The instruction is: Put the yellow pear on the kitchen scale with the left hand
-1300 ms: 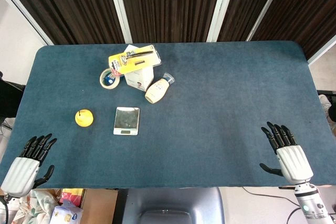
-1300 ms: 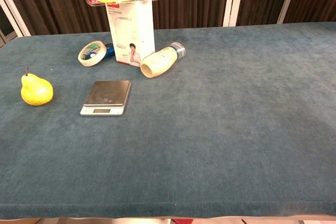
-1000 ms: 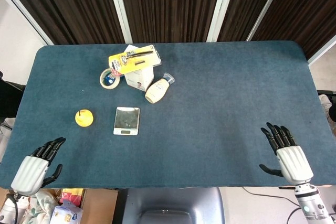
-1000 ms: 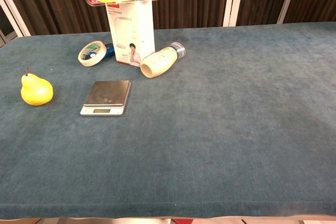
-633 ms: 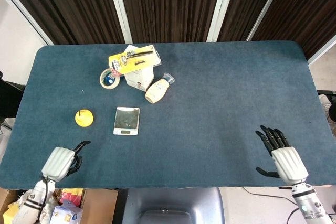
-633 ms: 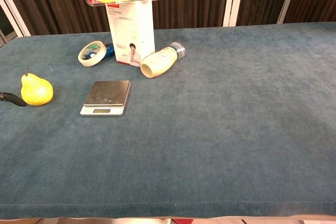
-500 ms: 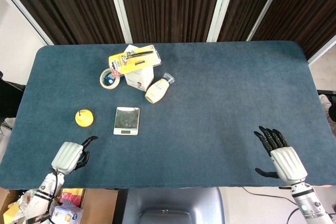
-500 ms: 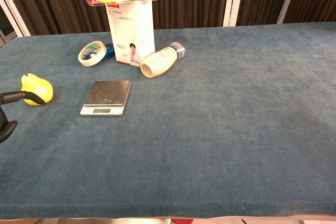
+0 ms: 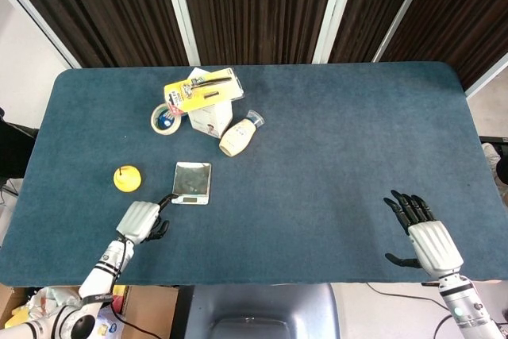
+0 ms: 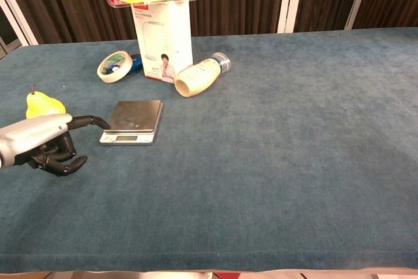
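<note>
The yellow pear [image 9: 126, 179] stands on the blue table left of the small silver kitchen scale [image 9: 191, 182]. In the chest view the pear [image 10: 43, 103] is partly hidden behind my left hand [image 10: 46, 138]. My left hand [image 9: 141, 220] hovers nearer the table's front edge than the pear and to its right, by the near left corner of the scale [image 10: 132, 121]. It holds nothing; one finger points toward the scale and the others are loosely curled. My right hand [image 9: 425, 232] is at the front right with fingers spread and nothing in it.
Behind the scale stand a white box [image 9: 210, 115] with a yellow razor pack [image 9: 202, 89] on top, a tape roll [image 9: 164, 119] and a cream bottle [image 9: 240, 135] lying on its side. The table's front edge runs just in front of both hands.
My left hand has swung from the front left corner rightward and forward to just beside the scale, turning slightly. My right hand shifted slightly.
</note>
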Available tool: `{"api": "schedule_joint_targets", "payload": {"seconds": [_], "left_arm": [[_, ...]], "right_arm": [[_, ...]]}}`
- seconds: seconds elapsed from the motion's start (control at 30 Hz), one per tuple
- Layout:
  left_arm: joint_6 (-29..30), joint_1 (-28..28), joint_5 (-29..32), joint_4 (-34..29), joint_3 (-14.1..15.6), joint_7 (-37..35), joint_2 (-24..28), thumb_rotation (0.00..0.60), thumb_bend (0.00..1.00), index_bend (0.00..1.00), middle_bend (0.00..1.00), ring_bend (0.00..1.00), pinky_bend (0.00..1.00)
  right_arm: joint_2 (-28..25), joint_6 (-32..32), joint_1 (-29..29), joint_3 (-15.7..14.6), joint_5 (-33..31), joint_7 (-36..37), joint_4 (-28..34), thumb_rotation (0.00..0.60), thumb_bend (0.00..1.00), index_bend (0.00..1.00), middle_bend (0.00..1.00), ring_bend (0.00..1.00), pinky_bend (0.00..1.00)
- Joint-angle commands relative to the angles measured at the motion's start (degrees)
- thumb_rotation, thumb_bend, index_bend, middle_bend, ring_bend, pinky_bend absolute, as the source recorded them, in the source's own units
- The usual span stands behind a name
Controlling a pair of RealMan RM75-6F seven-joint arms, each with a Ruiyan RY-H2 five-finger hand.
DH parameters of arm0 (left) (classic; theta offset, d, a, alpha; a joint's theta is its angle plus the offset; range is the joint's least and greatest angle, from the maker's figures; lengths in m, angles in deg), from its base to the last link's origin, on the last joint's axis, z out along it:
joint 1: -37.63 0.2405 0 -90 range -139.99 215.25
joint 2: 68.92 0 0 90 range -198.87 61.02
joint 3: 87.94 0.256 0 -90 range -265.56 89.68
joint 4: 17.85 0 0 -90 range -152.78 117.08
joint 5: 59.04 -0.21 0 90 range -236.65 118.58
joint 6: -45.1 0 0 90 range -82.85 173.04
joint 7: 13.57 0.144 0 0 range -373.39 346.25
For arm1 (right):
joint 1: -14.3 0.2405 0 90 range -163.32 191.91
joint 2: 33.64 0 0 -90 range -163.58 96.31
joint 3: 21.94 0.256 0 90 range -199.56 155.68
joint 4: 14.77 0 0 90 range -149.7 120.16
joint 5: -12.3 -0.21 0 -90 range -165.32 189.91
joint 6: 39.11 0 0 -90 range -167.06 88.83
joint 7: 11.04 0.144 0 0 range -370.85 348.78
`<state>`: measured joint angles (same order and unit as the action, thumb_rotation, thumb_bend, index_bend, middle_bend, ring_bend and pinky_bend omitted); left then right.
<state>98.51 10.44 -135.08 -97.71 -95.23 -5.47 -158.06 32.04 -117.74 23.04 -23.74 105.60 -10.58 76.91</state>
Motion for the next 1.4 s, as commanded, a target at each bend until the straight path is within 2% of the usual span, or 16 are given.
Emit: {"api": "schedule_joint_targets", "payload": {"seconds": [0.03, 0.8, 1.4], "left_arm": [[0.42, -0.78, 0.43, 0.81, -0.26, 0.8, -1.23, 0.6, 0.48, 0.17, 1.0, 1.0, 1.0], [3.26, -0.87, 0.75, 3.41, 2.39, 0.54, -2.36, 0.6, 0.46, 0.23, 1.0, 1.0, 1.0], [1.96, -1.53, 1.76, 4.9, 3.33, -0.34, -2.22, 0.6, 0.46, 0.23, 1.0, 1.0, 1.0]], "right_arm": [[-0.11, -0.35, -0.08, 0.01, 0.12, 0.24, 0.03, 0.6, 0.16, 0.0, 0.0, 0.0, 0.0], [-0.59, -0.11, 0.06, -0.39, 0.14, 0.69, 0.37, 0.6, 0.16, 0.0, 0.0, 0.0, 0.0], [-0.72, 0.77, 0.4, -0.58, -0.22, 0.26, 0.77, 0.6, 0.16, 0.0, 0.0, 0.0, 0.0]]}}
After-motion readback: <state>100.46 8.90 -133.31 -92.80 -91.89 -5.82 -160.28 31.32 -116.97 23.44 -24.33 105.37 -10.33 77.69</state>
